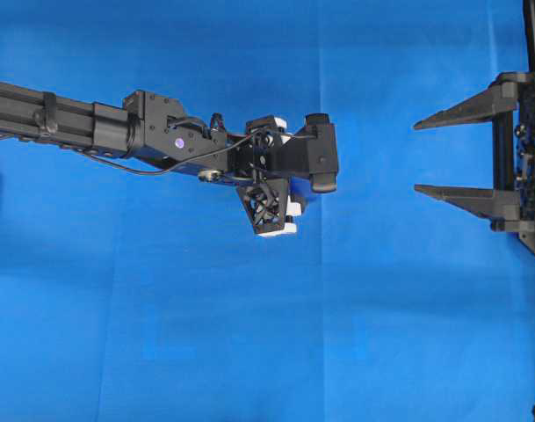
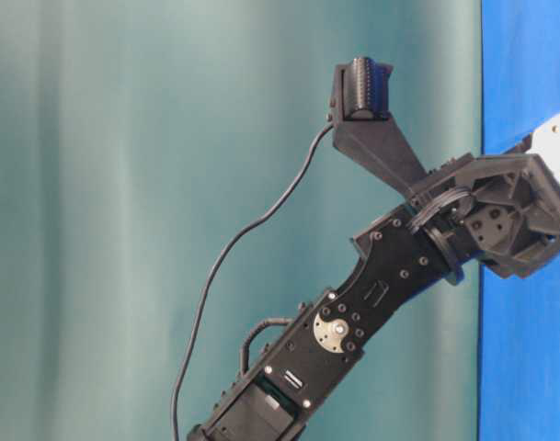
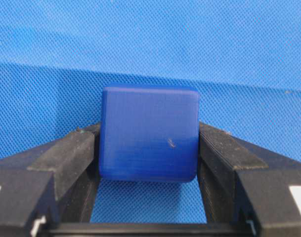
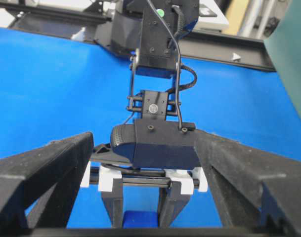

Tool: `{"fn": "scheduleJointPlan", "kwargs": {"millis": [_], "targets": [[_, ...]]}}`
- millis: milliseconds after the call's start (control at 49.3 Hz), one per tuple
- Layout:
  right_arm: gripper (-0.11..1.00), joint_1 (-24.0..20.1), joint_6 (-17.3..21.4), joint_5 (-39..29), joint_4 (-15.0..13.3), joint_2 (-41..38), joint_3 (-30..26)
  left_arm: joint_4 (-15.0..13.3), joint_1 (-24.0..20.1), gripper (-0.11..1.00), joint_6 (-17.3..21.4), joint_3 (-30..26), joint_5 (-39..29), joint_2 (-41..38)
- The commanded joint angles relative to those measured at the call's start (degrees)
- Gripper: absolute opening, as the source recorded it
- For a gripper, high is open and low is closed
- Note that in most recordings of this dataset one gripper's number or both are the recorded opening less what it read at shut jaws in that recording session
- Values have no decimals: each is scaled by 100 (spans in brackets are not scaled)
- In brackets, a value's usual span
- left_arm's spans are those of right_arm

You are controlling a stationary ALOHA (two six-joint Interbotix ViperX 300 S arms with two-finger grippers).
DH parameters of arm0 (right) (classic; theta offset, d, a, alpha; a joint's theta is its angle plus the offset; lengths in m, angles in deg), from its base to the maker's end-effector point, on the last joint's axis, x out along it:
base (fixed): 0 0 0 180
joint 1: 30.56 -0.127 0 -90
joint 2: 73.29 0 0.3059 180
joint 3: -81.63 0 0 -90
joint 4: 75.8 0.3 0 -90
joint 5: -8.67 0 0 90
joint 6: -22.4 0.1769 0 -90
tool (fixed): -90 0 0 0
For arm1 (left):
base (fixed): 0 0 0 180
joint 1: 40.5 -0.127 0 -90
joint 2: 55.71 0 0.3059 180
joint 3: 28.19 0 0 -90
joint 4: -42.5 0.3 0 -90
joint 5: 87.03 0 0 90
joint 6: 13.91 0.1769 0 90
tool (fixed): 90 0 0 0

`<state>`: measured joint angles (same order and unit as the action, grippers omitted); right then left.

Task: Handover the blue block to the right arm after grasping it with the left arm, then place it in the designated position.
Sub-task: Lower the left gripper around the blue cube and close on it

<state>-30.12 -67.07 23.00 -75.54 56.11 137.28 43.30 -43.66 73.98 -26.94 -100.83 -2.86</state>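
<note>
Rounded matte blue block [image 3: 148,134] between ridged, seemingly touching gripper [image 3: 148,163] pads.

I see a bright blue cloth [image 1: 249,334] covering my whole work surface, marked by faint fold creases. In the table-level view, a teal backdrop curtain [image 2: 123,184] fills everything from nine o'clock across to about two o'clock. In the right wrist view, a black frame rail [image 4: 239,52] crosses behind the cloth near one o'clock, with blurred white equipment [image 4: 212,15] beyond it at twelve.
</note>
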Motion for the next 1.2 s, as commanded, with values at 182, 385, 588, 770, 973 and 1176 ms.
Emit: {"fn": "scheduleJointPlan", "kwargs": {"millis": [182,385,588,770,973,1176], "targets": [[96,0,9,26,18,-26,-105,0,0,49,-18,-44,-123,378],[96,9,9,26,18,-26,-105,0,35,49,-26,-105,-571,879],[96,9,9,35,18,-35,-105,0,53,49,-70,-158,-958,1521],[96,9,9,26,18,-44,-105,0,62,49,-70,-272,-1195,1978],[96,9,9,26,18,-53,-105,0,149,49,-44,-527,-1635,2180],[96,0,9,26,18,-53,-105,0,220,49,-18,-747,-1916,2338]]}}
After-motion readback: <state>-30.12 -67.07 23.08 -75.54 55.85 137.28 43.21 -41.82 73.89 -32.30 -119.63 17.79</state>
